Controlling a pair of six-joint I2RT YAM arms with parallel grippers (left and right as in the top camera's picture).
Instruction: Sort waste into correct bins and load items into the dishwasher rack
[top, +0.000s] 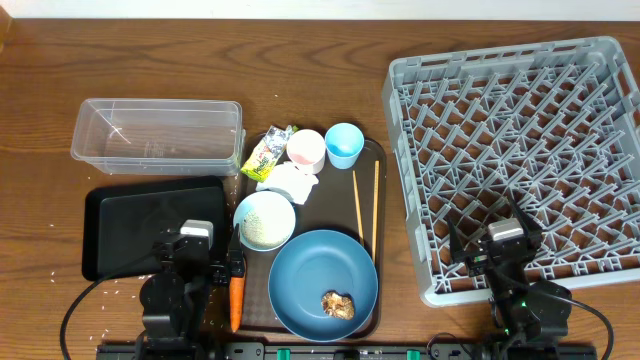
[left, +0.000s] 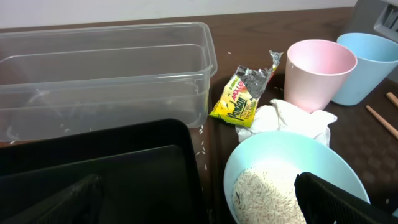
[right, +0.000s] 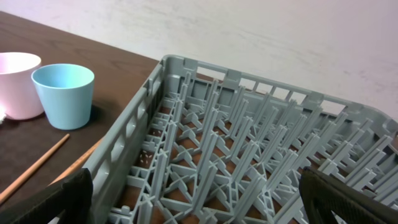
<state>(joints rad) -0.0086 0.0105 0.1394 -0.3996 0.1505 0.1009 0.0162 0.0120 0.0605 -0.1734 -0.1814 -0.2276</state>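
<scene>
Because both arms wait with jaws spread wide and nothing between them, the layout reads as a starting arrangement: everything to be handled sits on or against the brown serving tray (top: 330, 205), with the bins to its left and the dishwasher rack (top: 520, 150) to its right, so each arm probably serves its own side. The clear box (top: 158, 133) stands left of the tray's far end and the black tray (top: 150, 215) lies just left of its near half. On the serving tray, 2 cups, the pink cup (top: 305, 148) and the light-blue cup (top: 344, 144), stand at the far edge beside the wrapper (top: 265, 155) and the tissue (top: 290, 182). The light-blue bowl (top: 264, 220) of rice sits at mid-left, the blue bowl (top: 322, 285) with the brown lump (top: 338, 304) fills the near end, and 2 chopsticks (top: 357, 205) lie along the right side. The left gripper (top: 197, 250) hovers over the black tray, just off the serving tray's left edge, with the carrot (top: 236, 295) beside its right finger and the light-blue bowl just ahead. The right gripper (top: 497, 238) hangs over the rack's near corner, right of the serving tray, the chopsticks being its closest item.
</scene>
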